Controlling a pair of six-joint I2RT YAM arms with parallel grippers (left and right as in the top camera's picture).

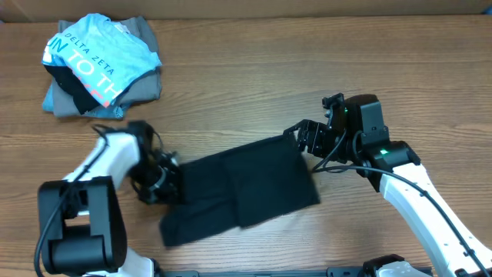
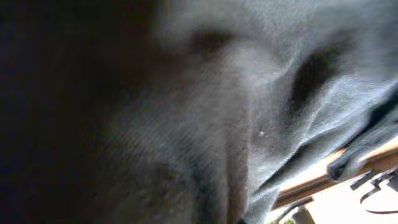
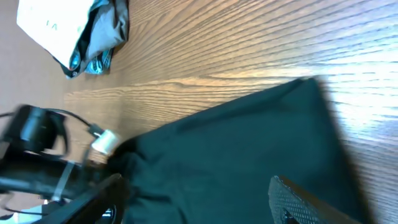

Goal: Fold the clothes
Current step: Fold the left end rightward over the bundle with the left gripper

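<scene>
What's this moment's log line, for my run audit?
black garment partly folded | left gripper at left edge, state hidden | right gripper open, right corner

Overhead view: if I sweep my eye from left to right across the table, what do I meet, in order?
The light blue shirt → left hand → black garment → right hand.

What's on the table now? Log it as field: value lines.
clothes: black garment partly lifted off the table, layers overlapping
left arm: left gripper at the garment's left edge; fabric fills its wrist view, jaws hidden
right arm: right gripper at the garment's upper right corner, jaws open
pile: light blue shirt on a grey garment, far left, apart
</scene>
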